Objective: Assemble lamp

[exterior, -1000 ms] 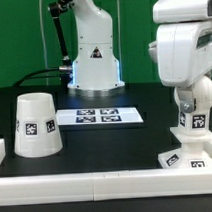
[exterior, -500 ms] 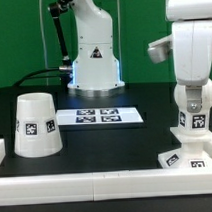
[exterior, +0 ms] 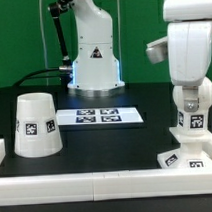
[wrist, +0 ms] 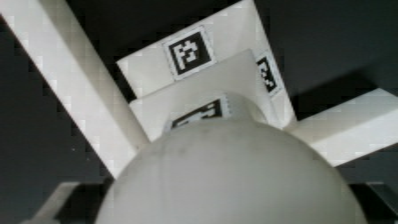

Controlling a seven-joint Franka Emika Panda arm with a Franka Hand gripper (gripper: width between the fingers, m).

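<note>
Bulb [wrist: 222,170] right between my claw [exterior: 193,88] fingers, neck down on the base [exterior: 189,150]; clamped

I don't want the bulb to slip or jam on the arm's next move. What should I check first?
1. Bulb lined up over the base: ok, the wrist view shows the base directly beyond it.
2. Gripper hold on the bulb: ok, the fingers are closed on it.
3. Bulb seated in the base: cannot tell, the join is hidden.
4. Shade out of the arm's way: ok, it stands apart at the exterior view's left.
5. Shade upright, wide end down: ok.
</note>
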